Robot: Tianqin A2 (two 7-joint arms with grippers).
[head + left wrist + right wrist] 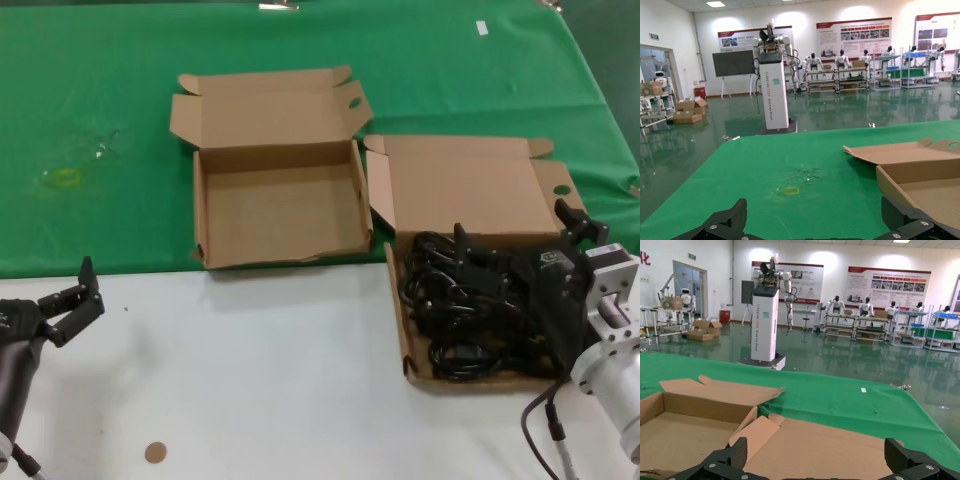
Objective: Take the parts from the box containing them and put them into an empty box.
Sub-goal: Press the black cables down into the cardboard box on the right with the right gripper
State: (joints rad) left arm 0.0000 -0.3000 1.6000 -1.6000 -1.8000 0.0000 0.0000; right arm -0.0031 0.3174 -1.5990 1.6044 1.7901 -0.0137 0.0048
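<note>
The right pincer (pixel 515 245) hangs with fingers spread over the power cords (pixel 470 315), which lie directly beneath it in their box (pixel 470 190), but points forward, not down at them; the empty box (pixel 275 215) sits beside; the left pincer (pixel 75 300) waits apart, also spread.

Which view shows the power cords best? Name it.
The head view: the power cords lie piled in the right-hand carton, partly behind the right gripper. Neither wrist view shows them.

Matt brown cardboard cartons (pixel 275 215), rubbery cords (pixel 460 310)
</note>
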